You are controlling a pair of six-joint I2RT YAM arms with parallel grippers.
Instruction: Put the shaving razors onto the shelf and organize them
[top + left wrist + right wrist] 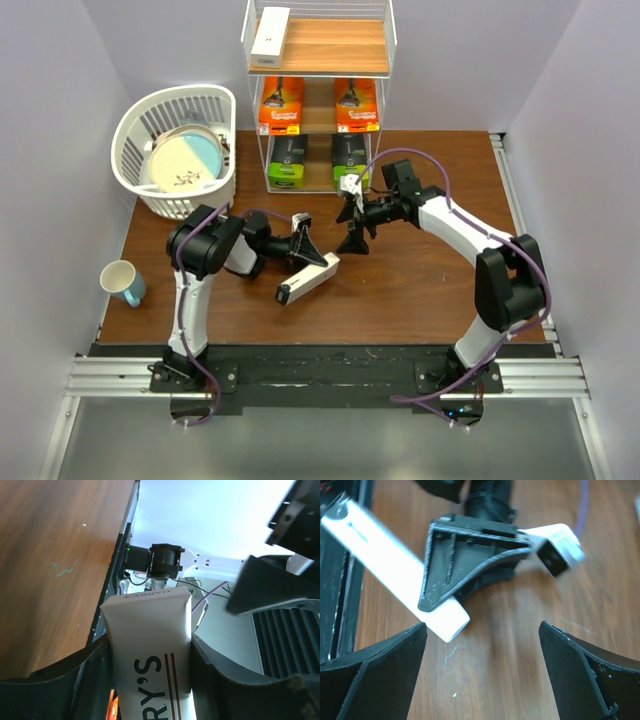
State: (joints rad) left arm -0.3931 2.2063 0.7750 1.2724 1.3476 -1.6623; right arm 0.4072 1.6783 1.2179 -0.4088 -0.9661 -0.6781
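Five packs are on the shelf [330,45]: a white box [270,32] lies at the left of the top board, two orange boxes [281,103] [356,103] stand side by side on the middle tier, and two green packs [287,160] [347,155] stand side by side on the bottom tier. Sixth pack, the HARRY'S box [308,280], is off the shelf, mid-table [420,290], just in front of the rack. Left gripper [312,258] is clamped on it. Left wrist view shows both fingers [210,680] pressed against the long sides of the box [150,625], with its end sticking out past the tips. The box is held above the wood. Right gripper [352,225] is near the bottom tier and just right of the left one, apart from it. Its jaws are spread wide with nothing between them [482,650], and its camera looks down at the held box [390,565]. Basket [135,125] with a plate [185,162] sits at the far left, and the mug [122,282] at the near left.
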